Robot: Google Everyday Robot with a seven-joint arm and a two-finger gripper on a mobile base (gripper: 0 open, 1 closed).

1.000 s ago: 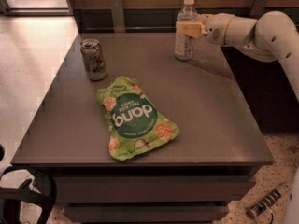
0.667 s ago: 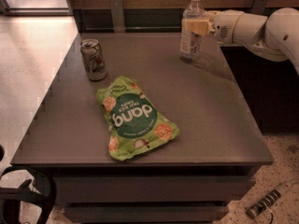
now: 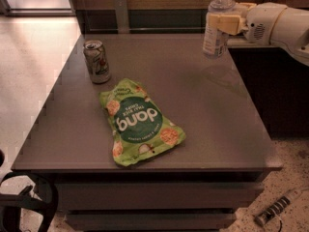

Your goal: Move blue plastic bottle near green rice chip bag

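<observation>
The gripper (image 3: 226, 23) comes in from 3 o'clock on a white arm (image 3: 282, 25), its jaws closed around the upper body of the blue plastic bottle (image 3: 215, 37). The bottle stands upright at 1 o'clock over the grey counter (image 3: 212, 124), near its far right edge; I cannot tell whether its base touches the surface. The green rice chip bag (image 3: 141, 122) lies flat near the counter's middle, well apart from the bottle at its 7 o'clock. A silver soda can (image 3: 96, 61) stands at 10 o'clock.
</observation>
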